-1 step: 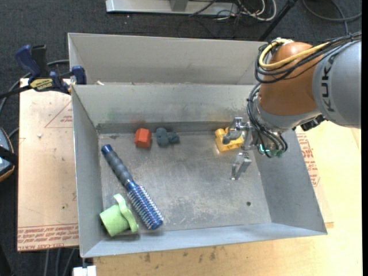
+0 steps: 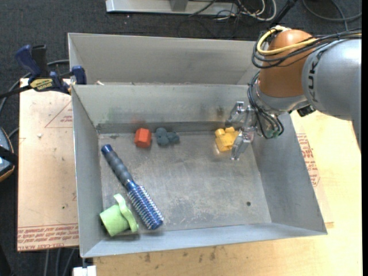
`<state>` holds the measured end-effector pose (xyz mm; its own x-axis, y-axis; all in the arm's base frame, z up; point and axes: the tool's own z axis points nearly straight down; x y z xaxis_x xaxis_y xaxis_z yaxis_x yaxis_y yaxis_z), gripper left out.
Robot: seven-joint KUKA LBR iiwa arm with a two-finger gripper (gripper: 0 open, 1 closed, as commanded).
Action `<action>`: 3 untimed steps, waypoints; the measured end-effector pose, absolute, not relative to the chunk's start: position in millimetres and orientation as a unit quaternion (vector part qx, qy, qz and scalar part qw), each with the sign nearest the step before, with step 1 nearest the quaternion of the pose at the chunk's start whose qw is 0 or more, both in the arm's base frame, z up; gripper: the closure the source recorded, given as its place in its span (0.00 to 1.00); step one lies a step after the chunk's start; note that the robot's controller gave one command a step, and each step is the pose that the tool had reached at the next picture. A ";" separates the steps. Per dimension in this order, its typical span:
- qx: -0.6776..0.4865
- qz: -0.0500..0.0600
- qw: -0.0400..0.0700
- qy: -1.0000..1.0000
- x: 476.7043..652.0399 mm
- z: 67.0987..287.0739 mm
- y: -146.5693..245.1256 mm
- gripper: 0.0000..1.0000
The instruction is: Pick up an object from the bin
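Item under inspection: 1 small yellow piece (image 2: 224, 139), lying on the bin (image 2: 161, 62) floor at the back right, close under the far wall. It is a compact lump, a little taller than wide as seen from above, so its long axis runs roughly from the far wall toward the near rim. Which end it points with cannot be told.

The gripper (image 2: 238, 142) is down in the bin, touching or just beside the piece's right edge. Whether it is spread, closed, or pinching the piece cannot be told. The arm (image 2: 339, 73) enters over the right rim.

Other contents: 1 orange block (image 2: 142, 137) and 1 blue-grey lump (image 2: 167, 137) side by side at the back, well left of the piece. 1 blue brush (image 2: 129, 186) lies diagonally at the left, handle to the back, bristle head to the front. 1 green piece (image 2: 117, 218) touches that head at the front left corner.

Surface: grey metal, scuffed, flat floor with sloping walls.

Surroundings: dark floor (image 2: 34, 16) beyond the bin, with cables (image 2: 247, 2) at the back.
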<state>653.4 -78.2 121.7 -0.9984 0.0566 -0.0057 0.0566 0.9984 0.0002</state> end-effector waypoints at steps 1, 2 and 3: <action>0.037 0.001 0.012 0.999 657.2 93.4 -90.1 0.00; 0.037 0.000 0.007 0.999 653.9 87.4 -91.2 1.00; -0.013 -0.002 0.006 1.000 643.9 216.5 -123.5 1.00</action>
